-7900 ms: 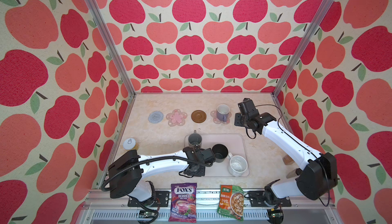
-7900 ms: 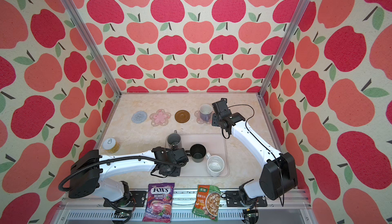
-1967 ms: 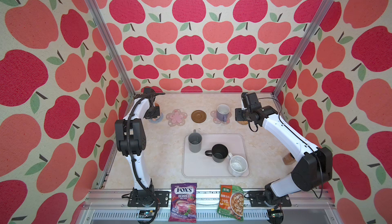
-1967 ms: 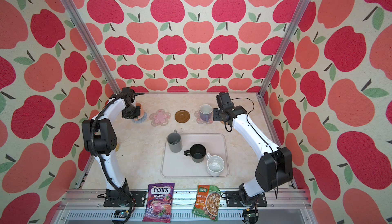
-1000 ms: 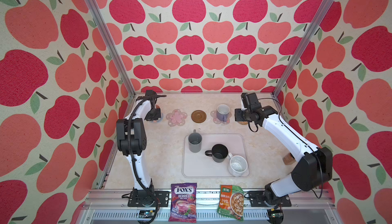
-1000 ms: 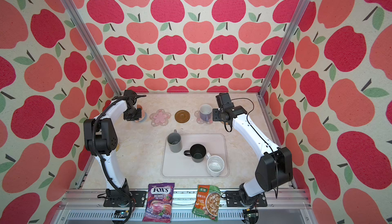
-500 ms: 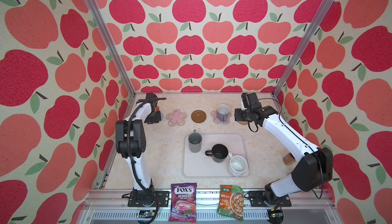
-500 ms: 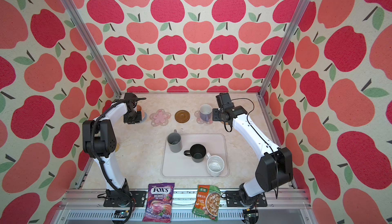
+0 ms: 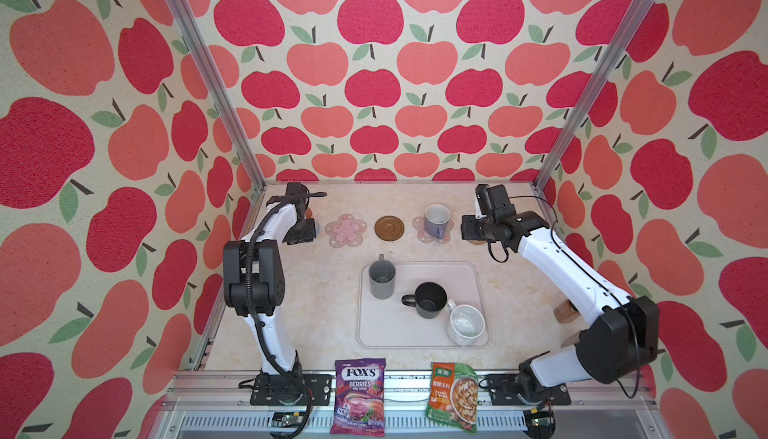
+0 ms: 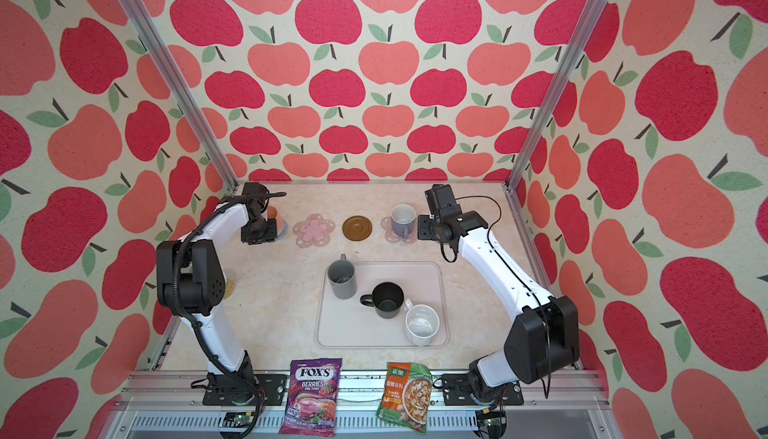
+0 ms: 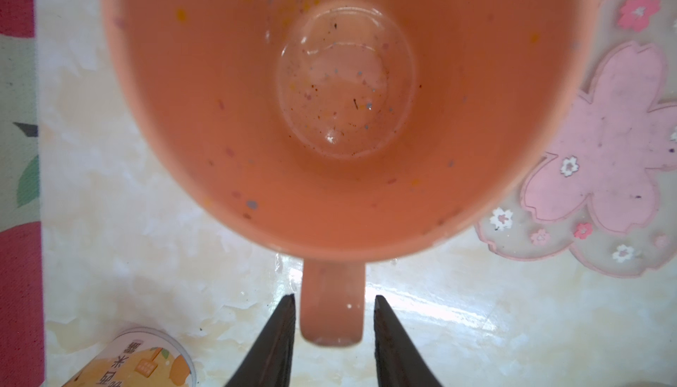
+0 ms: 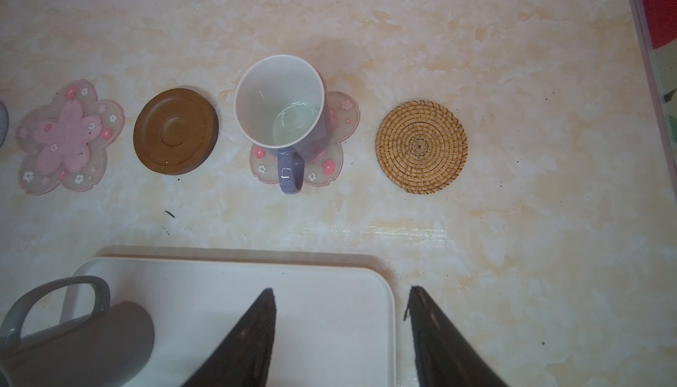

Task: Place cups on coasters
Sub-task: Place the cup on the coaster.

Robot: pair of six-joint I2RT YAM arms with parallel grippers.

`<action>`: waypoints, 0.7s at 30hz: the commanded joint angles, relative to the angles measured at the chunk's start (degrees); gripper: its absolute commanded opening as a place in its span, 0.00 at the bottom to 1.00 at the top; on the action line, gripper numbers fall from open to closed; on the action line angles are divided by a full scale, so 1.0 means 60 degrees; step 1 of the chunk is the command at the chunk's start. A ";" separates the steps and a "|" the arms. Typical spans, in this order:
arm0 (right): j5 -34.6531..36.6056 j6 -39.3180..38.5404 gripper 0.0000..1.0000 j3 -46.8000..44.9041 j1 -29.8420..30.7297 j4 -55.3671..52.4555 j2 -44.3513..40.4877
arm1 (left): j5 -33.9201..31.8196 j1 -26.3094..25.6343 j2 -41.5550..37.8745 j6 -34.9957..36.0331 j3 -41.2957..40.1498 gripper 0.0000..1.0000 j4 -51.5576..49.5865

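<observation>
Left tool (image 11: 334, 296) downturned; parted astride peach mug (image 11: 329, 110) handle

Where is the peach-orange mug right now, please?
The peach-orange mug stands at the left end of the back coaster row, beside the empty pink flower coaster; in the left wrist view its handle lies inside the open left pincer.

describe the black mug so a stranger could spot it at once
Find the pale rectangular tray on the table. Of the three mugs on it, the black mug stands between the tall grey mug and the speckled white mug; it alone is black.
</observation>
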 commanded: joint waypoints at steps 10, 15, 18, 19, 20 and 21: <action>-0.0748 0.0207 0.60 -0.0084 -0.0034 -0.0632 -0.0110 | -0.1142 -0.0693 -0.1568 -0.0750 -0.1008 0.40 -0.0834; -0.0777 0.0189 0.60 -0.0619 0.0053 -0.0500 -0.0350 | -0.1255 -0.1276 -0.2112 -0.0961 -0.1058 0.39 -0.1190; -0.0972 0.0186 0.60 -0.0836 0.0057 -0.0534 -0.0457 | -0.1522 -0.1611 -0.2180 -0.0961 -0.0937 0.39 -0.1415; -0.1040 0.0151 0.60 -0.0895 0.0055 -0.0569 -0.0495 | -0.1611 -0.1683 -0.2179 -0.0974 -0.0881 0.39 -0.1496; -0.1097 0.0106 0.60 -0.0929 0.0072 -0.0618 -0.0510 | -0.1686 -0.1766 -0.2177 -0.0989 -0.0814 0.39 -0.1575; -0.1162 0.0060 0.60 -0.0940 0.0081 -0.0700 -0.0506 | -0.1752 -0.1836 -0.2176 -0.1012 -0.0777 0.38 -0.1629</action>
